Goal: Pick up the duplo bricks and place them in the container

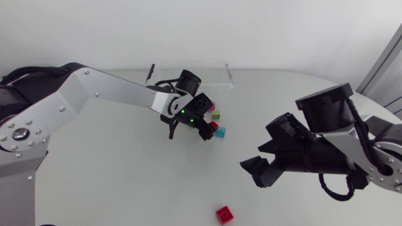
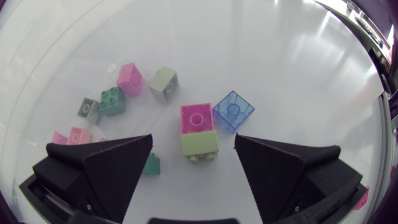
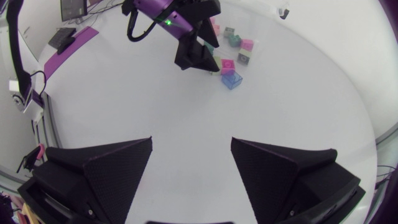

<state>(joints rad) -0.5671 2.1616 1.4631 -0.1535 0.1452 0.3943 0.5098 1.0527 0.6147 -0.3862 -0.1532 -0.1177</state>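
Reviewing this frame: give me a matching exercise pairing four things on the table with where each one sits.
Things:
1 pink-and-green brick pair
2 blue brick
3 red brick
4 container

Places:
A alone, far from the other bricks
B between the left gripper's open fingers
C at the table's far side
D beside the pair

Pairs: 1-B; 2-D; 3-A; 4-C

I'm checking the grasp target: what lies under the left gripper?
A pink brick joined to a light-green brick lies between the open fingers of the left gripper, with a translucent blue brick beside. One finger half covers a teal brick.
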